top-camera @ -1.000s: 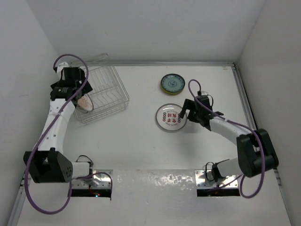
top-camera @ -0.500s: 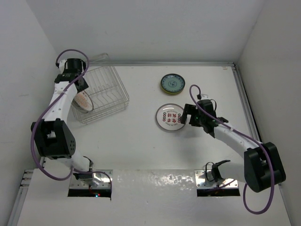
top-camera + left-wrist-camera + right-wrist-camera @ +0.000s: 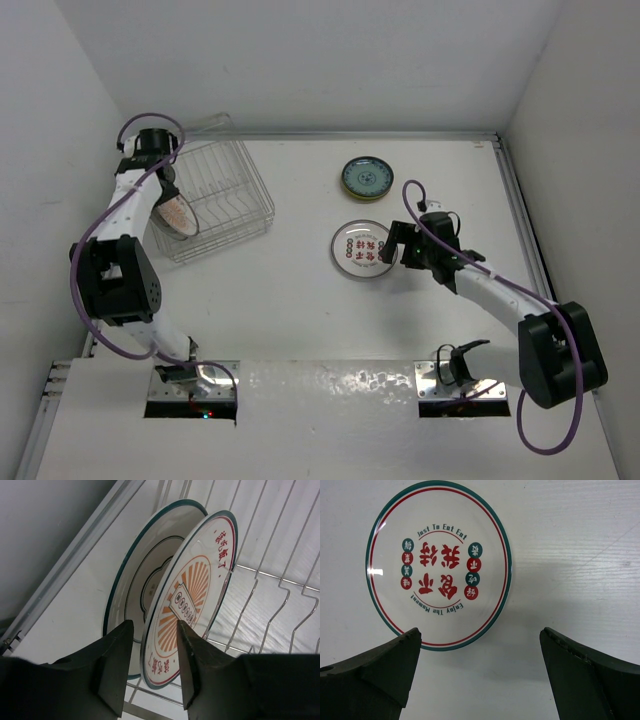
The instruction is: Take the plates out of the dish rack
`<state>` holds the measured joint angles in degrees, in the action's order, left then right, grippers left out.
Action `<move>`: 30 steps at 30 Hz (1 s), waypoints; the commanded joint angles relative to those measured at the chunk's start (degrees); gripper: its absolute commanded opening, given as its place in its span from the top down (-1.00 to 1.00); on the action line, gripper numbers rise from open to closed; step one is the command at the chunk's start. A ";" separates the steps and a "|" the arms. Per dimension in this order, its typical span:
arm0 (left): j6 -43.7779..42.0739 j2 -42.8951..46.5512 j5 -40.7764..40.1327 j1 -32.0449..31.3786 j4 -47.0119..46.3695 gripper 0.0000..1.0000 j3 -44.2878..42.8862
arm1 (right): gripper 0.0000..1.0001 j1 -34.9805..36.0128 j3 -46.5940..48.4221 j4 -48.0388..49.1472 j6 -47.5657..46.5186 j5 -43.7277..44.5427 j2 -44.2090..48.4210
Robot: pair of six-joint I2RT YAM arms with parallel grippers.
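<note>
The dish rack point(image 3: 235, 195) sits at the back left. Two plates stand on edge in it: a white plate with an orange sunburst point(image 3: 195, 595) and a teal-rimmed white plate point(image 3: 135, 585) behind it. My left gripper point(image 3: 154, 625) straddles the sunburst plate's lower rim with jaws narrowed; a small gap shows beside the left finger. From above, that gripper point(image 3: 165, 185) hangs over the rack's left end. A white plate with red characters point(image 3: 440, 565) lies flat on the table. My right gripper point(image 3: 480, 632) stands wide open just beside it, holding nothing. A teal plate point(image 3: 365, 178) lies farther back.
The rack's wires point(image 3: 260, 572) run close to the right of the sunburst plate. The left wall point(image 3: 60, 150) stands right beside the rack. A raised metal rail point(image 3: 515, 190) borders the table's right side.
My left gripper's jaws have narrowed around the sunburst plate's rim and the left gripper has moved lower. The right gripper drew back slightly from the red-character plate.
</note>
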<state>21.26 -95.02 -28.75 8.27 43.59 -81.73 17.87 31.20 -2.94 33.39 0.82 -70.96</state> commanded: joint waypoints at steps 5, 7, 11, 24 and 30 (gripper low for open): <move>-0.77 0.27 -0.08 1.31 -0.09 0.80 -1.49 | -0.98 0.41 -0.61 2.59 -0.08 -0.64 0.21; -1.22 1.06 -0.51 1.31 1.49 0.93 -3.59 | -0.98 0.41 -0.70 2.59 0.19 -1.86 0.29; -3.50 3.44 2.29 1.13 3.77 0.96 -8.25 | -0.98 0.50 -0.79 2.59 0.71 -2.84 0.21; -5.09 18.28 37.63 -3.43 3.90 0.98 -17.87 | -0.98 5.06 4.74 28.56 15.52 -32.18 -1.99; 7.38 28.48 63.42 -11.32 -23.12 1.00 9.28 | -0.98 10.78 10.36 47.06 26.38 -28.10 -7.08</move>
<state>20.95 -67.11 15.79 1.19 37.58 -81.91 26.85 37.23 29.82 52.82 -26.89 -76.47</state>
